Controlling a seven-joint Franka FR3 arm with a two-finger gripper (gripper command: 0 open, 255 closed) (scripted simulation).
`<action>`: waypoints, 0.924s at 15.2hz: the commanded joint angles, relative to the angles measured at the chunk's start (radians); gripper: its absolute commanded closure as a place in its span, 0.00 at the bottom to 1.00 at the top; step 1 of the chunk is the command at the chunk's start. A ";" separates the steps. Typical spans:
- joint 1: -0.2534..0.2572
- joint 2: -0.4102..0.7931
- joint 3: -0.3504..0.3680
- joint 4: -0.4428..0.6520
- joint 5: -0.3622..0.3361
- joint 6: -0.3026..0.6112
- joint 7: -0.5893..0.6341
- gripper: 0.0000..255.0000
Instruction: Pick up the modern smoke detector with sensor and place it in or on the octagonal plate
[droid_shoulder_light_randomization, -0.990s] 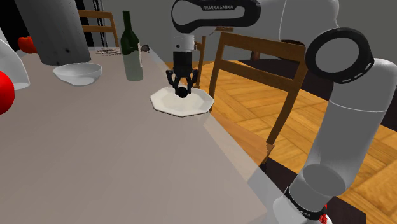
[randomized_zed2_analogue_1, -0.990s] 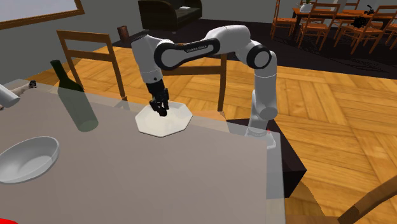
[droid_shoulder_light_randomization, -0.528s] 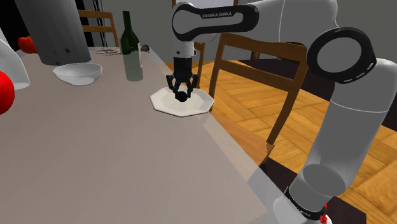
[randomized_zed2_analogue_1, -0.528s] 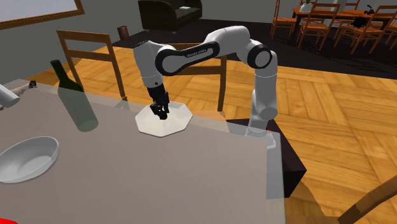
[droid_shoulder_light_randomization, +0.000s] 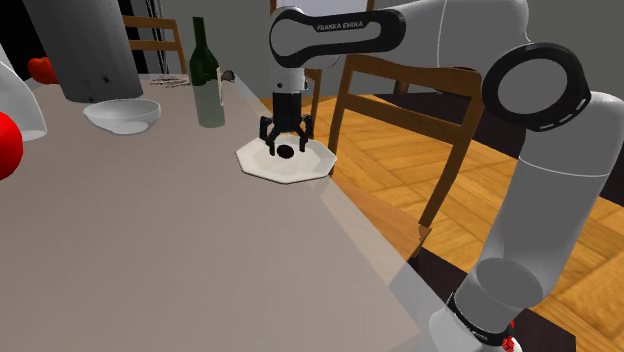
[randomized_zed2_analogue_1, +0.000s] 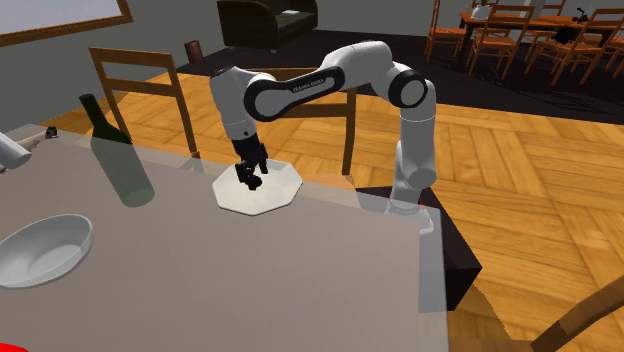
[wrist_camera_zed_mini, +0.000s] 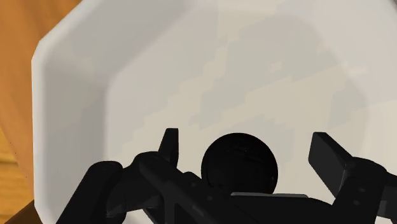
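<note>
As the table stretches off from the shoulder view's left, there's a white bowl (droid_shoulder_light_randomization: 122, 114), then a green bottle (droid_shoulder_light_randomization: 207, 75), and next the white octagonal plate (droid_shoulder_light_randomization: 255, 165) near the table's edge. The black gripper (droid_shoulder_light_randomization: 285, 147) hangs right over it, fingers (wrist_camera_zed_mini: 168, 147) spread wide, clasping nothing. Between them the round black smoke detector (wrist_camera_zed_mini: 238, 164) lies on the plate, apart from both. Further right stands a wooden chair (droid_shoulder_light_randomization: 400, 69).

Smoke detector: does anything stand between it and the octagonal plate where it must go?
Nothing visible does. The black round smoke detector lies on the white octagonal plate. The gripper stands open around it, with neither finger touching it.
</note>
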 joint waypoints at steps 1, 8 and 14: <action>0.000 0.000 0.000 -0.001 0.000 0.000 0.000 0.00; 0.003 0.045 -0.001 0.187 -0.012 -0.145 0.011 0.00; 0.003 0.045 -0.001 0.188 -0.012 -0.145 0.011 0.00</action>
